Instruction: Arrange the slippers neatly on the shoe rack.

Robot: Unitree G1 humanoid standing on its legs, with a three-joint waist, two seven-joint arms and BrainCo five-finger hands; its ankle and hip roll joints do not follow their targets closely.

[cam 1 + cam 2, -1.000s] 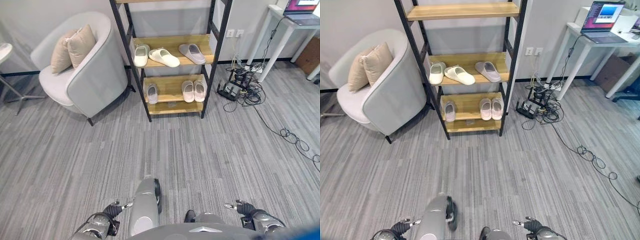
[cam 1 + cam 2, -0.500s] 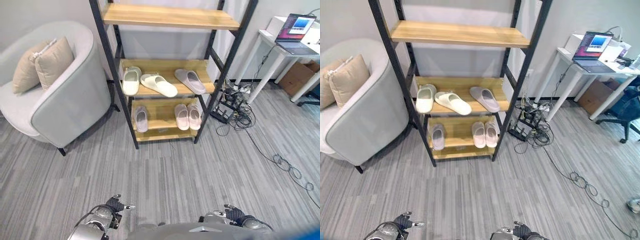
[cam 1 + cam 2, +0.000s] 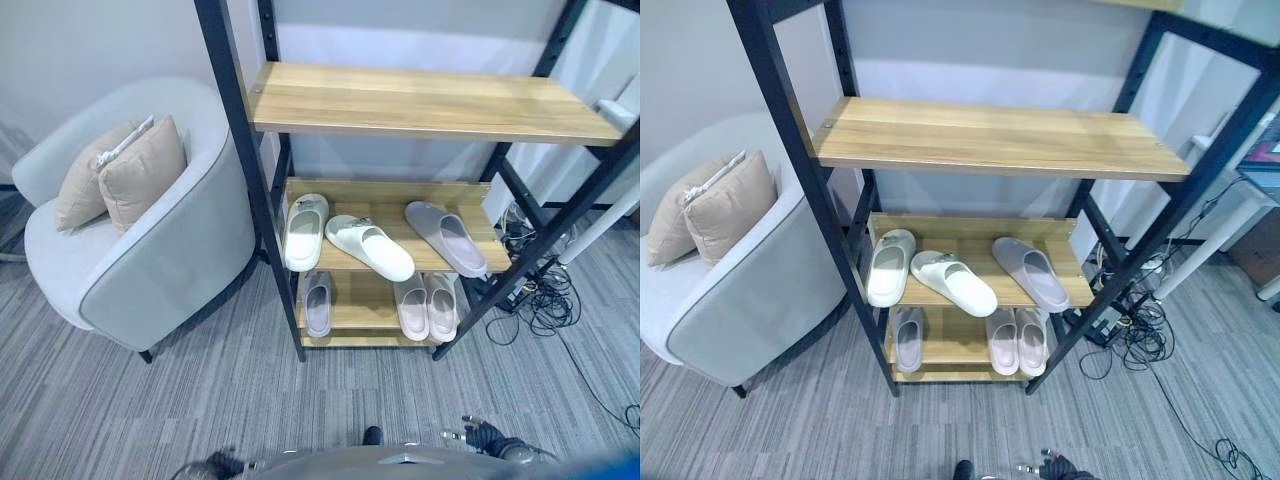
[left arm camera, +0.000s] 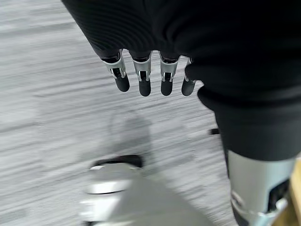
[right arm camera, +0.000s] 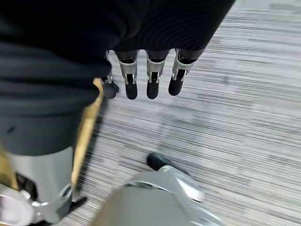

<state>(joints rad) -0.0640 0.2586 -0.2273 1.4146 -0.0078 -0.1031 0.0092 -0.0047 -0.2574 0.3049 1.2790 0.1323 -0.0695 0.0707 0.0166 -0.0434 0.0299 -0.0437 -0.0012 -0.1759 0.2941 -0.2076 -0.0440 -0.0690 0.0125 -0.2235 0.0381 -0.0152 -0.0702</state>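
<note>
The black-framed shoe rack (image 3: 238, 150) with wooden shelves stands ahead of me. Its middle shelf holds a white slipper (image 3: 305, 232) lying straight, a second white slipper (image 3: 370, 247) skewed across the shelf, and a grey slipper (image 3: 447, 238) angled at the right. On the bottom shelf lie a single grey slipper (image 3: 317, 303) and a pink pair (image 3: 426, 305) side by side. My left hand (image 4: 142, 75) and right hand (image 5: 153, 75) hang over the carpet with straight fingers, holding nothing. Both show low at the head view's bottom edge, far from the rack.
A grey armchair (image 3: 160, 260) with two beige cushions (image 3: 120, 180) stands close to the rack's left side. A tangle of cables (image 3: 545, 300) lies on the floor right of the rack, by a white table leg (image 3: 600, 225). Striped grey carpet (image 3: 150, 410) lies between me and the rack.
The camera has moved closer to the rack and looks higher, so the rack now looms larger. The slippers lie as before. Both hands have slid towards the bottom edge.
</note>
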